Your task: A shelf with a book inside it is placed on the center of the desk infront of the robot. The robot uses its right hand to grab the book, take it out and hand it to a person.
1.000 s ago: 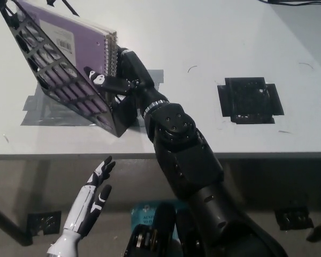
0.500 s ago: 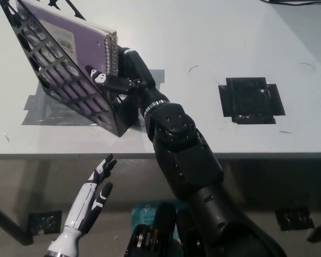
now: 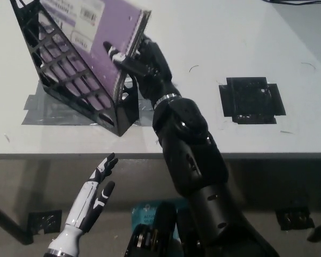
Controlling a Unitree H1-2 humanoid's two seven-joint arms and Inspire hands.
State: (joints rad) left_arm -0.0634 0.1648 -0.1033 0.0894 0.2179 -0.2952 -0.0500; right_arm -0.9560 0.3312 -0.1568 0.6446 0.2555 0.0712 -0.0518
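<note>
My black right hand (image 3: 140,60), clamped on the purple spiral-bound book (image 3: 99,37), has lifted it partway out of the black lattice shelf (image 3: 69,88), so extraction is underway; my white left hand (image 3: 96,190) is held open in front of the desk.

We see a white bench (image 3: 246,32) filling the upper part of the view. On it, toward the right, lies a flat black square patch (image 3: 250,99). Well left of the patch, grey tape (image 3: 37,110) is stuck to the bench near its front edge. Dark cables (image 3: 305,2) lie beyond the patch at the far right corner. Below the front edge, left of the patch, sits a blue object (image 3: 145,214), and a small black block (image 3: 43,221) lies farther left.
</note>
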